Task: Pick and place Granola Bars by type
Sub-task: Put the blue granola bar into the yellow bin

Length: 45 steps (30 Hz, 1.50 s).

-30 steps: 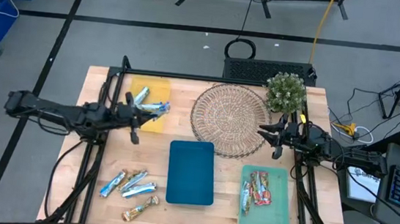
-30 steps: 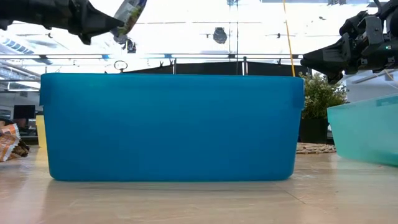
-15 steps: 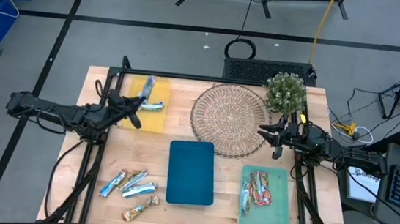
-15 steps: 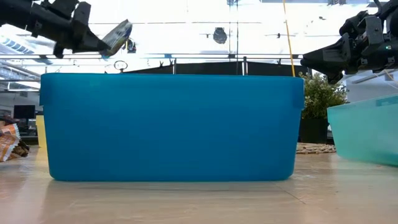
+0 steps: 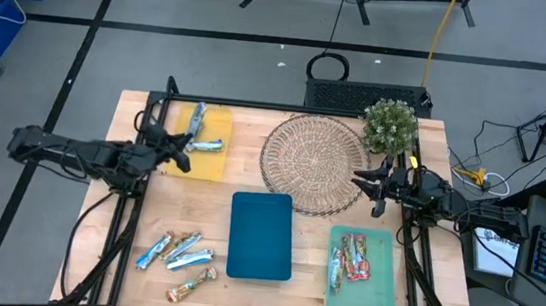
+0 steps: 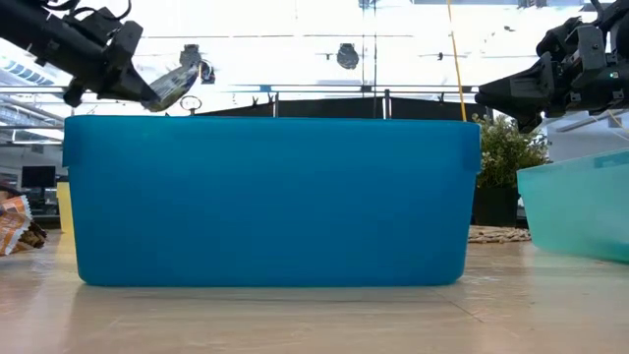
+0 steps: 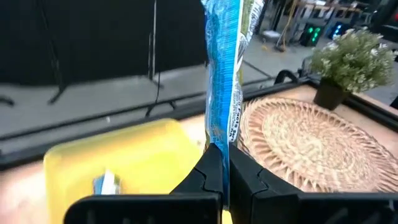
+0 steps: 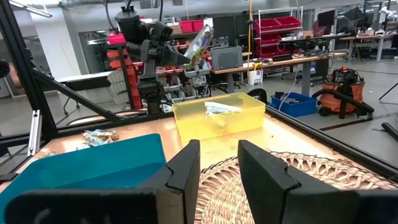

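Note:
My left gripper (image 5: 181,148) is shut on a blue-and-silver granola bar (image 5: 207,146) above the yellow tray (image 5: 217,128), at the table's far left. In the low view this gripper (image 6: 145,95) and the bar (image 6: 179,82) show above the blue tray's rim. Another blue bar (image 7: 107,182) lies in the yellow tray (image 7: 130,155). Several bars (image 5: 175,250) lie on the table at the near left. Red bars (image 5: 353,257) lie in the green tray (image 5: 380,294). My right gripper (image 5: 370,187) waits open at the right, its fingers (image 8: 214,163) with nothing between them. My left gripper pinches one end of the blue-and-silver bar (image 7: 219,148) between its two fingers. The fingers come from the table's left, almost level. The bar sticks out forward past the fingertips (image 6: 157,96), slanting up, lifted clear over the yellow tray.
A blue tray (image 5: 261,236) stands at the near middle, a round wicker mat (image 5: 310,163) behind it and a small potted plant (image 5: 390,126) at the far right. Dark frame rails (image 5: 287,107) run along the table's edges.
My left gripper has rolled and tipped downward, sinking a little and drawing back toward the table's left edge, still shut on the bar. The bar has swung from nearly upright to a low slant and now hangs lower over the yellow tray.

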{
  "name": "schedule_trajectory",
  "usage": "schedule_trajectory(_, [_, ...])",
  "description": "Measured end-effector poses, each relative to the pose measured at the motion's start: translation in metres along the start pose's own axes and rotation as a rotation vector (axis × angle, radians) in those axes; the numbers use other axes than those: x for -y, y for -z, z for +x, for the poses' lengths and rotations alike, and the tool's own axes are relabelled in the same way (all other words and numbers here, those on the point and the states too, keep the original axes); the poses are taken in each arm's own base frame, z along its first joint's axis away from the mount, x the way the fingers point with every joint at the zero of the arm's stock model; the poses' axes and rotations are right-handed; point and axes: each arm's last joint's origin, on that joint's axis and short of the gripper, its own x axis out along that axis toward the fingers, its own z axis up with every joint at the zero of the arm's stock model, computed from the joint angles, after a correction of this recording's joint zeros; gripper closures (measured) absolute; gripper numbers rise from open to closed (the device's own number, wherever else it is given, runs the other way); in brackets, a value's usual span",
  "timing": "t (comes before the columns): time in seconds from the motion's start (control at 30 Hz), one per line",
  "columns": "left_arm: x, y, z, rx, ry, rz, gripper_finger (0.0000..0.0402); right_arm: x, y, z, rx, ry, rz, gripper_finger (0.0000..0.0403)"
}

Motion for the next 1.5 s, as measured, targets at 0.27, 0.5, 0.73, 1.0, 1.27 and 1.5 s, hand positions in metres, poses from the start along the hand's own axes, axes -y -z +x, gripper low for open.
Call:
schedule_trajectory(0.27, [-0.008, -0.003, -0.004, -0.296, -0.035, -0.057, 0.0398, 0.0, 0.0, 0.0, 0.0, 0.0, 0.0, 0.0303])
schedule_trajectory(0.5, [-0.008, 0.008, 0.003, -0.592, -0.146, -0.049, 0.0398, 0.0, 0.0, 0.0, 0.0, 0.0, 0.0, 0.0303])
schedule_trajectory(0.73, [-0.006, 0.018, 0.016, -0.726, -0.228, -0.006, 0.0398, 0.0, 0.0, 0.0, 0.0, 0.0, 0.0, 0.0303])
schedule_trajectory(1.0, [-0.004, 0.025, 0.026, -0.89, -0.216, 0.018, 0.0398, 0.0, 0.0, 0.0, 0.0, 0.0, 0.0, 0.0303])
schedule_trajectory(1.27, [-0.009, 0.029, 0.032, -0.985, -0.252, 0.014, 0.0396, 0.0, 0.0, 0.0, 0.0, 0.0, 0.0, 0.0303])
schedule_trajectory(1.5, [-0.018, 0.031, 0.035, -1.04, -0.356, 0.015, 0.0397, 0.0, 0.0, 0.0, 0.0, 0.0, 0.0, 0.0303])
